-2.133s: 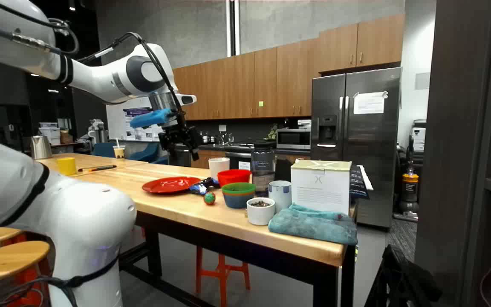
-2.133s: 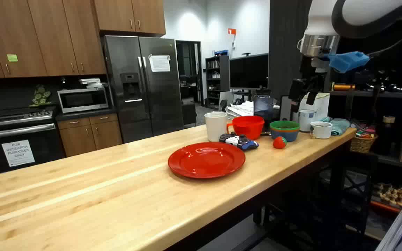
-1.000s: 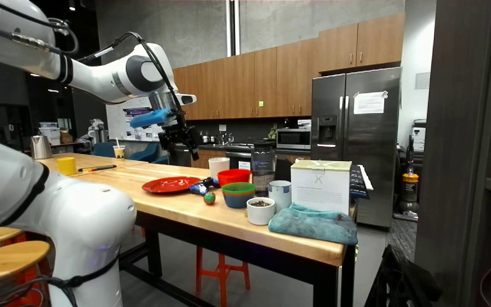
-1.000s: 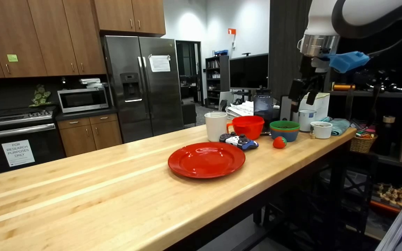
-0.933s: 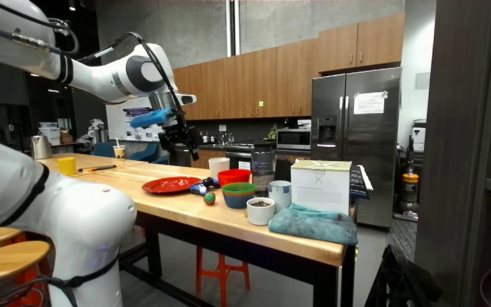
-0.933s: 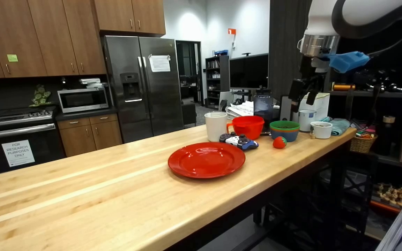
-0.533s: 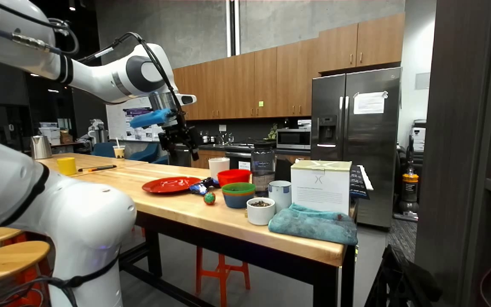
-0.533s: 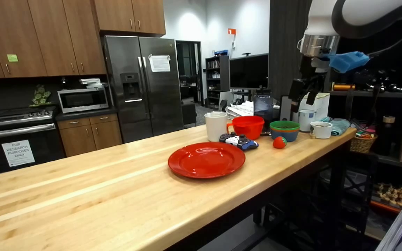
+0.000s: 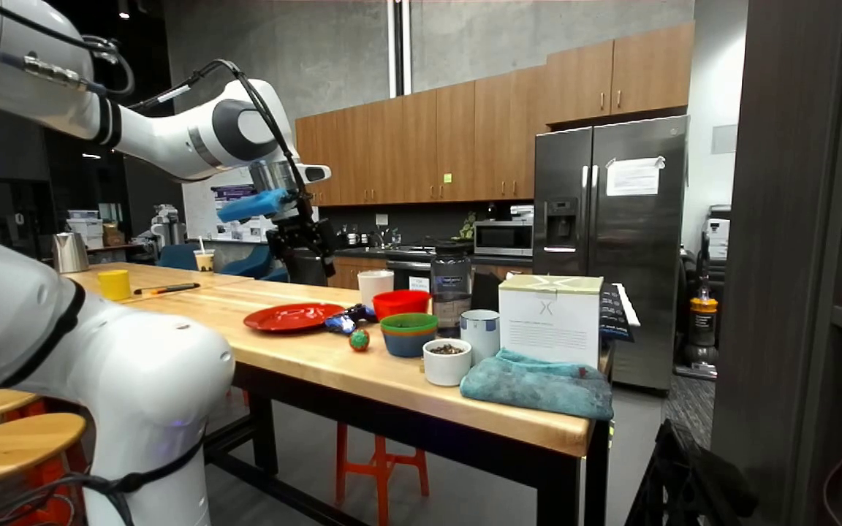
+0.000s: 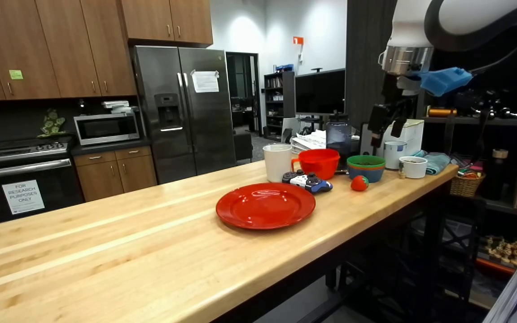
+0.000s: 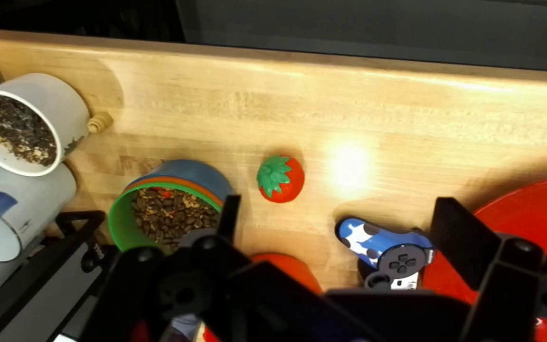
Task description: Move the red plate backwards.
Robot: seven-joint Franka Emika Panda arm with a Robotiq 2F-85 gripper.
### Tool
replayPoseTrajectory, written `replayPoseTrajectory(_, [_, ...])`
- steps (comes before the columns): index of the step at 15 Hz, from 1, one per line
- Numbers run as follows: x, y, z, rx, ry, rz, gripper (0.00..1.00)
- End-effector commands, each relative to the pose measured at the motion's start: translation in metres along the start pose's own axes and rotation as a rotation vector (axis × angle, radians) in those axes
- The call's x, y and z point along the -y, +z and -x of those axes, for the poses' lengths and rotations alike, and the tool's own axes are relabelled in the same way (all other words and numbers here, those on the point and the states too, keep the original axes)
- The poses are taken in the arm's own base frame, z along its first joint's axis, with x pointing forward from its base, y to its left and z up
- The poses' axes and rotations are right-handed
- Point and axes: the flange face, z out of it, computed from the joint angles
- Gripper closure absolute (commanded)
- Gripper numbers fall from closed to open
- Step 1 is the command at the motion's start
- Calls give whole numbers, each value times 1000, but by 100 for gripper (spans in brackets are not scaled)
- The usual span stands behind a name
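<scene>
The red plate (image 10: 265,207) is flat, round and shallow. It lies on the wooden table in both exterior views (image 9: 293,317). In the wrist view, part of the red plate (image 11: 534,216) shows at the right edge, partly hidden behind a finger. My gripper (image 10: 387,133) hangs in the air above the table, apart from the plate. In the wrist view the gripper (image 11: 339,204) is open, with its fingers wide apart and nothing held between them. It also shows in an exterior view (image 9: 313,267), high above the objects.
A game controller (image 10: 308,181) lies beside the plate. A white mug (image 10: 278,162), a red bowl (image 10: 320,162), stacked bowls (image 10: 366,170) and a toy strawberry (image 11: 281,179) stand near it. A bottle (image 9: 452,288), white box (image 9: 549,321) and cloth (image 9: 538,386) are farther along the table.
My gripper has shifted slightly to the left in both exterior views within the last half second. Before that it stayed still. The plate has not moved.
</scene>
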Motion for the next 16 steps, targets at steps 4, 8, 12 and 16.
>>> replayPoseTrajectory(4, [97,27,-7,52,-138,-98,0])
replayPoseTrajectory(8, [163,57,-2,110,-289,-148,26])
replayPoseTrajectory(12, [203,86,2,172,-396,-163,55])
replayPoseTrajectory(16, [221,105,-1,226,-447,-163,85])
